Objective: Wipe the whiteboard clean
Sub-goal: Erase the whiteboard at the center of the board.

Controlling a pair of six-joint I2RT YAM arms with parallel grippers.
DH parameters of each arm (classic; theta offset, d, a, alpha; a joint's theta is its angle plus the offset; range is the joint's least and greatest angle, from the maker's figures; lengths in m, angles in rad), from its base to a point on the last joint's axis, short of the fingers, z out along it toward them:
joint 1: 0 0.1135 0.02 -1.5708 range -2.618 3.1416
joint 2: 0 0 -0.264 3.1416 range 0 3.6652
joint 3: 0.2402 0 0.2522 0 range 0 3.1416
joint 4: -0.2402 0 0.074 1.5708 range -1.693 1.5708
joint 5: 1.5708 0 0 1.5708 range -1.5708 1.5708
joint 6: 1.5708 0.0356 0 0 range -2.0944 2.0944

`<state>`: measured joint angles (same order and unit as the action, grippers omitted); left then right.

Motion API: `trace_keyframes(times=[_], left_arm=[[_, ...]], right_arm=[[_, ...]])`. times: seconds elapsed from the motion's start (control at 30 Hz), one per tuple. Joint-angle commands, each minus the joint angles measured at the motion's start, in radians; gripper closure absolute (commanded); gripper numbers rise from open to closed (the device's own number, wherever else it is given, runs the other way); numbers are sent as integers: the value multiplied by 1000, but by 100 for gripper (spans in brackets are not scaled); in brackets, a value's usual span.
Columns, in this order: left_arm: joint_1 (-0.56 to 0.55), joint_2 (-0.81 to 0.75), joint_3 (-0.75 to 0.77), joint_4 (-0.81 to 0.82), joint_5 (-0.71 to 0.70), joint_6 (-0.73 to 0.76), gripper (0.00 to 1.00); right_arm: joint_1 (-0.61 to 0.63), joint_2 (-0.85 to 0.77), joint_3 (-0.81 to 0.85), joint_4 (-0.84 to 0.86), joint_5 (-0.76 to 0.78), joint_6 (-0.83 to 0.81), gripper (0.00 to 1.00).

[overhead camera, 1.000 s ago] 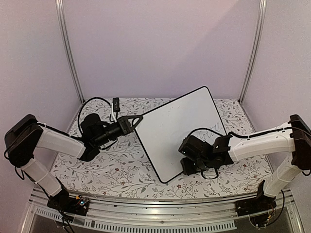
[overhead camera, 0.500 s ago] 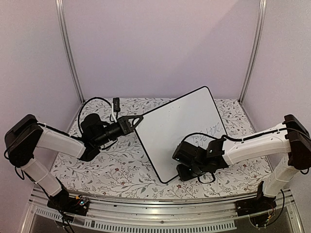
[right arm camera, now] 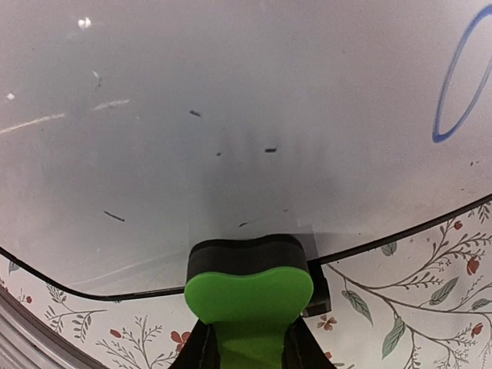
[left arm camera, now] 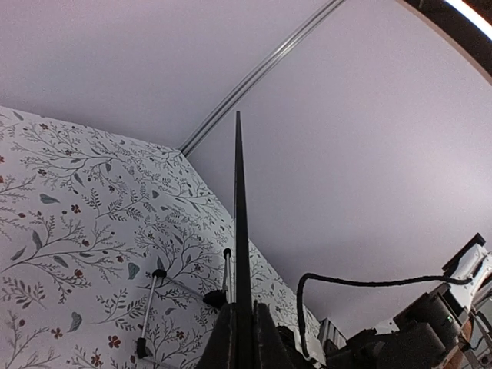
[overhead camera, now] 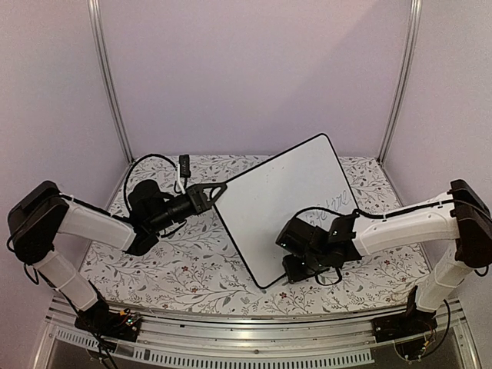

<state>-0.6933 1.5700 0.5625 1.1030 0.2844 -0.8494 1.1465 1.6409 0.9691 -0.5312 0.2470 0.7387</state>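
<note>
Table (overhead camera: pixel 192 265) has a floral-print cloth with pale lilac walls (overhead camera: pixel 254 69) on three sides. There are aluminium posts (overhead camera: pixel 107 77) at both back corners and a slotted metal rail (overhead camera: pixel 254 338) along the near edge

Whiteboard (overhead camera: pixel 277 200) sits centre-right on the table, turned diagonally: one corner points to the back right corner, another to the near edge. The left wrist view has it edge-on as a thin black line (left arm camera: pixel 237 231)

Left gripper (overhead camera: pixel 219 187) is clamped on the whiteboard's left corner, jaws tight on the rim

Right gripper (overhead camera: pixel 298 264) is closed on a green eraser (right arm camera: pixel 247 292), over the board's near corner. The eraser's dark pad is against the surface just inside the black rim

Board is mostly wiped, with a few dark flecks and pale smears. A blue marker loop (right arm camera: pixel 460 84) remains toward its right edge
</note>
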Motion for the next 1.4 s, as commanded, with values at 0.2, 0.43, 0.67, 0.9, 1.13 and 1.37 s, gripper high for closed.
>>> trace_keyframes(times=[0.2,0.43,0.67,0.9,1.13,1.37], left_arm=[[-41,22,5,-35,97,2,100],[-43,30,8,-31,100,-2,100],[-44,24,6,-30,99,1,100],[-43,22,6,-32,100,1,100],[-43,31,9,-31,102,-2,100],[-43,38,10,-31,103,-1,100]], right_arm=[[-136,-62,38,71,64,-94,100],[-161,-36,81,71,86,-134,100],[-242,-50,80,72,85,-215,100],[-250,-44,25,77,-31,-291,100],[-251,-97,-99,83,-69,-249,100],[-250,-118,-118,84,-56,-241,100]])
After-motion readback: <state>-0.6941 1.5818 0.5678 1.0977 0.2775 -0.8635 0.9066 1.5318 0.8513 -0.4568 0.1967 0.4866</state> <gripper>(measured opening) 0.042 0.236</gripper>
